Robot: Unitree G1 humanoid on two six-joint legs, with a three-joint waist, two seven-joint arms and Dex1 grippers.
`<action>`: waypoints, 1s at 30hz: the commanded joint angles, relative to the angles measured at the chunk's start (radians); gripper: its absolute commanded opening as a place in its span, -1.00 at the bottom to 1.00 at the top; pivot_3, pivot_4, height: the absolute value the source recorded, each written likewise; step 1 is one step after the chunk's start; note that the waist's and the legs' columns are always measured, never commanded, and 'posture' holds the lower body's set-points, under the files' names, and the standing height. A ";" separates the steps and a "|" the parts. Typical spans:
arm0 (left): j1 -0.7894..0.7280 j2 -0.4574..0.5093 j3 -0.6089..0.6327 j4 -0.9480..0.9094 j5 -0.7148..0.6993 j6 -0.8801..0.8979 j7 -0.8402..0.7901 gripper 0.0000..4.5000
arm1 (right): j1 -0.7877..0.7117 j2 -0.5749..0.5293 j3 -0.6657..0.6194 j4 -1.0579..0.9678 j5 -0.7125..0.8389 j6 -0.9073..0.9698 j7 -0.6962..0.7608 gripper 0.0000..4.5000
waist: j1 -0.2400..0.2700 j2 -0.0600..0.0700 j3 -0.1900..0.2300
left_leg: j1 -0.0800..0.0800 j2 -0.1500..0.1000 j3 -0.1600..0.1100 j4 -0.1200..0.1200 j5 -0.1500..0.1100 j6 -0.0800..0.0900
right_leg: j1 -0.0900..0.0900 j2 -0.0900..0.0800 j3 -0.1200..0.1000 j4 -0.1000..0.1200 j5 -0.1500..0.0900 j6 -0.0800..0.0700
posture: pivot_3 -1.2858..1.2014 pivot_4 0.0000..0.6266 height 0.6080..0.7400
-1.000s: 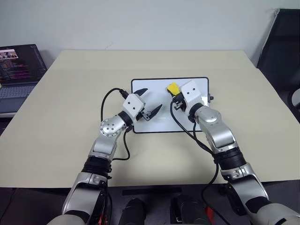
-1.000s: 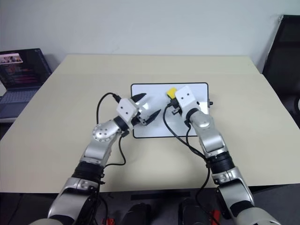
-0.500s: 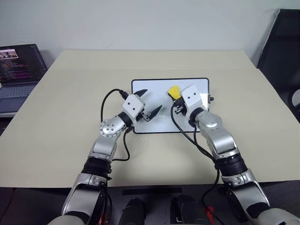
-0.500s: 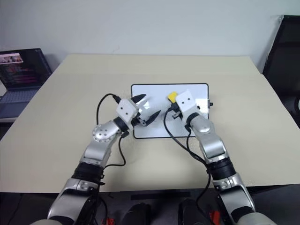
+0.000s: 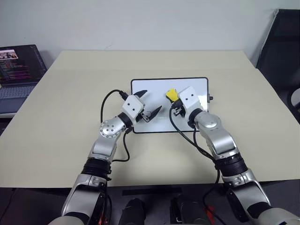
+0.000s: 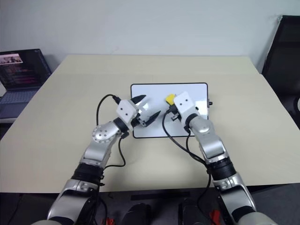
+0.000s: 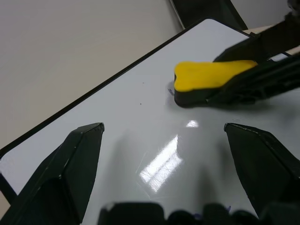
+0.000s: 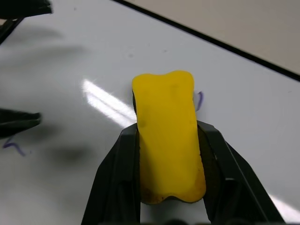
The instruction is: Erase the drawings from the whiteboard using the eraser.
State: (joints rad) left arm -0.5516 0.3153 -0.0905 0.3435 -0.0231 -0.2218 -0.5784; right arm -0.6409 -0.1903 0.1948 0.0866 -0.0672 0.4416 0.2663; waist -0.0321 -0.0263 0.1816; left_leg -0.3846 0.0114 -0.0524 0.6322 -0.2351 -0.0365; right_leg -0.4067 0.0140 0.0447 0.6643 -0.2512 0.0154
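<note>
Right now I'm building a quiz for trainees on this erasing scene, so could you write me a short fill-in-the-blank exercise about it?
1. The right gripper is shut on the small ____ eraser block.
2. The eraser is held over the glossy white rectangular ____ with its thin black frame.
3. The left gripper hovers over the board with its fingers ____.
4. A dark open ____ sits beyond the table's left edge.

Missing words: yellow; whiteboard; open; laptop

both arms reach forward; the left gripper [image 5: 149, 102] hangs with fingers spread wide, the right gripper [image 8: 167, 140] clamped, the eraser [image 8: 166, 131] between its jaws.
</note>
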 commanded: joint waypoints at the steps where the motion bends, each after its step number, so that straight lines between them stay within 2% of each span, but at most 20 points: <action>1: -0.008 0.003 0.014 -0.043 -0.011 -0.006 0.006 1.00 | -0.025 -0.025 -0.050 0.034 -0.034 -0.014 -0.054 -0.45 | 0.000 0.000 0.000 | 0.000 0.000 0.000 0.000 0.000 0.000 | 0.000 0.000 0.000 0.000 0.000 0.000 | 0.03 -0.52 1.00; 12: 0.000 0.002 0.016 -0.048 -0.012 -0.004 0.010 1.00 | 0.049 -0.038 -0.029 -0.034 -0.050 0.042 -0.038 -0.45 | 0.004 0.000 0.000 | 0.000 0.000 0.000 0.000 0.000 0.000 | 0.001 -0.001 0.000 -0.001 0.000 0.000 | 0.03 -0.52 1.00; 21: 0.010 -0.003 0.008 -0.058 -0.015 -0.006 0.001 1.00 | 0.113 -0.092 -0.047 -0.098 -0.049 0.085 -0.018 -0.45 | 0.004 0.000 0.000 | 0.000 0.000 0.000 0.000 0.000 0.000 | 0.001 -0.001 0.000 0.000 0.000 0.000 | 0.03 -0.52 1.00; 30: 0.008 -0.007 0.004 -0.061 -0.014 -0.004 -0.002 1.00 | 0.068 -0.029 -0.021 -0.081 -0.018 0.030 0.003 -0.45 | -0.002 0.000 0.000 | 0.001 0.000 0.000 0.000 0.000 0.000 | 0.001 -0.001 0.000 -0.001 0.000 0.000 | 0.03 -0.52 1.00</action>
State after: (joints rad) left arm -0.5384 0.3109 -0.0915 0.3255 -0.0252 -0.2203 -0.5793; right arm -0.5584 -0.2261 0.1706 -0.0100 -0.0949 0.4767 0.2580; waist -0.0344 -0.0266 0.1814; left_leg -0.3837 0.0113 -0.0516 0.6325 -0.2350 -0.0365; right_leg -0.4056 0.0137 0.0453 0.6639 -0.2512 0.0155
